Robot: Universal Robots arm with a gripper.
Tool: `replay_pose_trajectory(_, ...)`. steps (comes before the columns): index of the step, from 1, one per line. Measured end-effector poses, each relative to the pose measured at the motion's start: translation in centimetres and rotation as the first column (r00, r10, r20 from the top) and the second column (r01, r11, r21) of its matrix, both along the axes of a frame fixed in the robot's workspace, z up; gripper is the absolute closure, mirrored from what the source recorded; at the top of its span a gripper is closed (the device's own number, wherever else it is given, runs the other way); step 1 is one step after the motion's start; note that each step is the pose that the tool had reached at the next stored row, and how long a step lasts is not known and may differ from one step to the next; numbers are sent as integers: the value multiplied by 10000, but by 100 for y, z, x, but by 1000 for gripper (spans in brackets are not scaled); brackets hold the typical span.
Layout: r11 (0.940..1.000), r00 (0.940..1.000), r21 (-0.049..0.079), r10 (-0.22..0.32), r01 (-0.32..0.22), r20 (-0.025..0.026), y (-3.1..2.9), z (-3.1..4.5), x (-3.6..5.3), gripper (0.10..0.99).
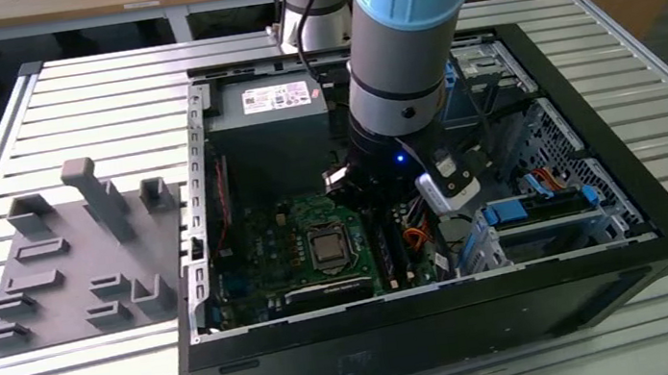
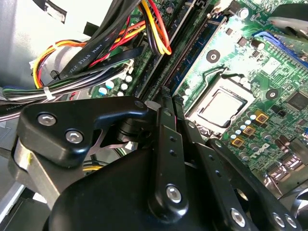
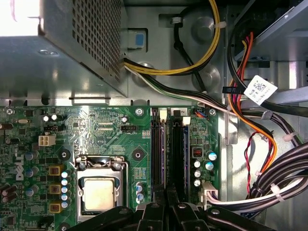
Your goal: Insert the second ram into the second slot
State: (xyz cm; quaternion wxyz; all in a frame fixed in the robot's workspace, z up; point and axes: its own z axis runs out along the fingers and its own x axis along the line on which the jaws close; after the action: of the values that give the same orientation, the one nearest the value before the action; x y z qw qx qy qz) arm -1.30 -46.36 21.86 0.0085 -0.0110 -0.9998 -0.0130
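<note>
Inside the open computer case (image 1: pixel 588 149), the gripper (image 3: pixel 166 195) hangs low over the memory slots (image 3: pixel 168 149) on the green motherboard (image 3: pixel 96 139), its black fingers (image 2: pixel 168 144) pressed close together at a thin edge that may be the second ram, though this cannot be told for certain. Beside the slots sits the processor socket (image 3: pixel 99 190), with bundled cables (image 3: pixel 250 130) and the grey power supply (image 1: pixel 267 123) farther out; a grey parts holder (image 1: pixel 78 255) rests on the slatted table (image 1: pixel 39 100) at the exterior view's left.
</note>
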Motion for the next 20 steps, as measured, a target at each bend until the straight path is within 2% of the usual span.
replay_pose_trajectory(7, 10000, 10000, -3, 0, 0, -8, 0, 39, 0, 953)
replay_pose_trajectory(11, 10000, 10000, -55, 1, -1, -15, 0, 41, 0, 953)
replay_pose_trajectory(20, 10000, 10000, -57, 0, 0, -67, 0, 16, 0, 953)
